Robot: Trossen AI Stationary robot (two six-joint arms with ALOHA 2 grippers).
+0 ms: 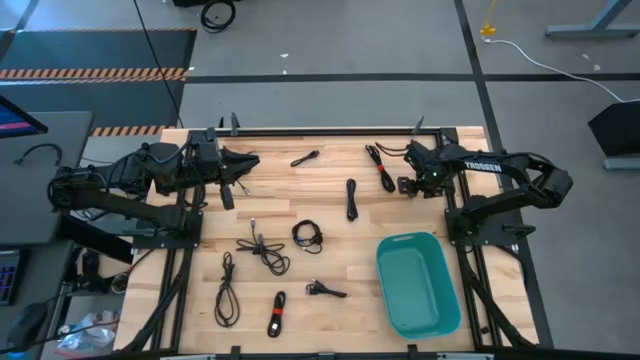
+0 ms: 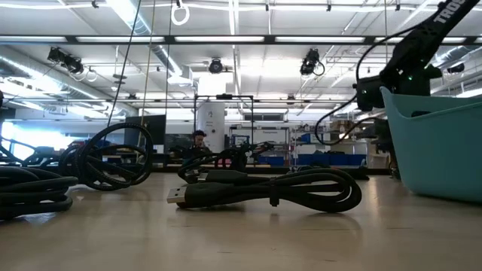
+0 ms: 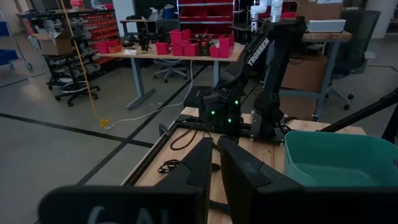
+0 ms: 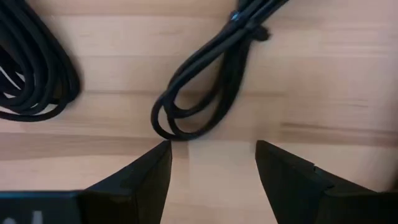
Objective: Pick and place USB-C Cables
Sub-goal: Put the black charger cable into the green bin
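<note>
Several black USB-C cables lie as small bundles on the wooden table; two of them have a red band. My right gripper points down at the far right, open, just above the table. Its fingertips stand short of the looped end of one cable bundle and touch nothing. A second bundle lies beside it. My left gripper is held level, high over the table's far left, shut and holding nothing.
A teal tub stands at the near right of the table and is seen from the side in the low view. Other cables lie across the middle and near left. A white cord runs over the floor beyond.
</note>
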